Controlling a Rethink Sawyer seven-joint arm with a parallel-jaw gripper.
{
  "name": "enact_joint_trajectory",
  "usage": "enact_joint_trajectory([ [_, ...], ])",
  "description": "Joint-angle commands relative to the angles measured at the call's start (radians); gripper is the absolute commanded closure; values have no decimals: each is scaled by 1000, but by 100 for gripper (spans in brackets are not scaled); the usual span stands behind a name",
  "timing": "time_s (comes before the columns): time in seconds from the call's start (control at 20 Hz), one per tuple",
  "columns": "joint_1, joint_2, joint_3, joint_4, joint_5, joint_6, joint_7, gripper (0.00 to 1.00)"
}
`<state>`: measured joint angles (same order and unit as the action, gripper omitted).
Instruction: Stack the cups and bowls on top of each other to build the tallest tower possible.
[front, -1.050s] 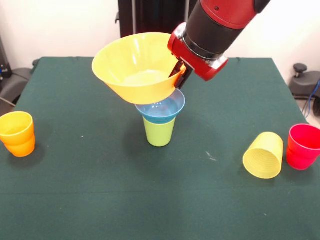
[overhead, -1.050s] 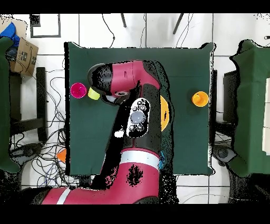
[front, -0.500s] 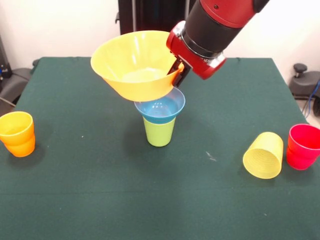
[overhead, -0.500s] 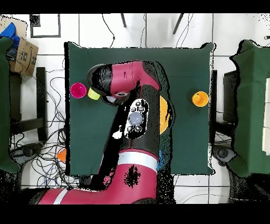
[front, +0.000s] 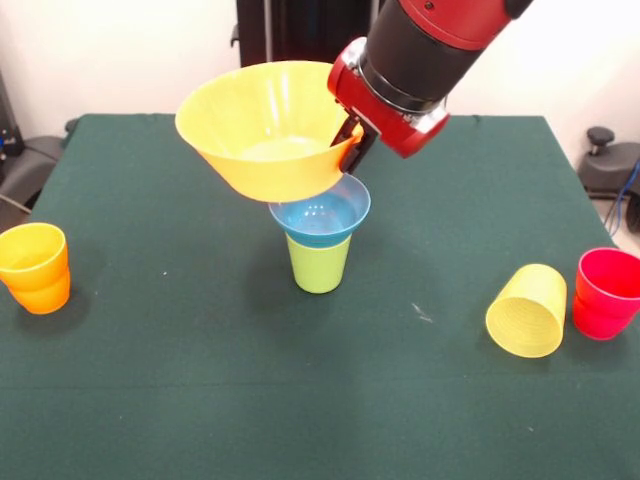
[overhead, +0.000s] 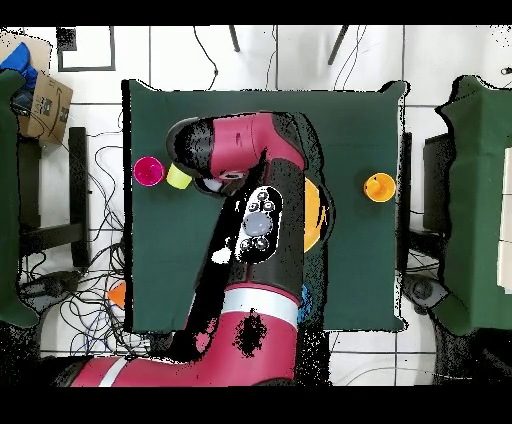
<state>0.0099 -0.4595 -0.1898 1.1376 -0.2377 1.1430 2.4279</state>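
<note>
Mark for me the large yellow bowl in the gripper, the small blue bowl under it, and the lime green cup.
Large yellow plastic bowl (front: 262, 120): front view, inner wall.
Small blue plastic bowl (front: 322, 213): front view, inside bottom.
Lime green plastic cup (front: 319, 265): front view, outer side wall.

Glossy plastic on matt green cloth

You have a large yellow bowl, a small blue bowl and a lime green cup, all of smooth, shiny plastic, as are the orange cup, the red cup and the tipped yellow cup, whose base shows fine ridged rings. The table wears dull, slightly fuzzy cloth. The arm's red shell looks glossy, its black sleeve matt.
</note>
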Motion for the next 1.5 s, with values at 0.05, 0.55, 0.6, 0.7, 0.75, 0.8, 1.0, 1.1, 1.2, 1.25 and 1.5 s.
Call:
enact_joint_trajectory([
  [0.05,18,-16,45,-32,26,-33,109,100],
  [0.55,22,-4,38,-56,52,-25,120,100],
  [0.6,24,-2,37,-56,54,-28,123,100],
  [0.7,27,4,35,-58,58,-34,127,100],
  [0.75,28,7,34,-59,59,-39,130,100],
  [0.8,29,10,33,-60,60,-44,134,100],
  [1.0,37,23,28,-62,67,-67,159,100],
  [1.1,41,31,26,-69,70,-75,169,100],
  [1.2,42,32,23,-79,73,-66,167,100],
  [1.25,43,31,21,-81,74,-61,165,100],
  [1.5,45,42,11,-101,77,-53,163,100],
])
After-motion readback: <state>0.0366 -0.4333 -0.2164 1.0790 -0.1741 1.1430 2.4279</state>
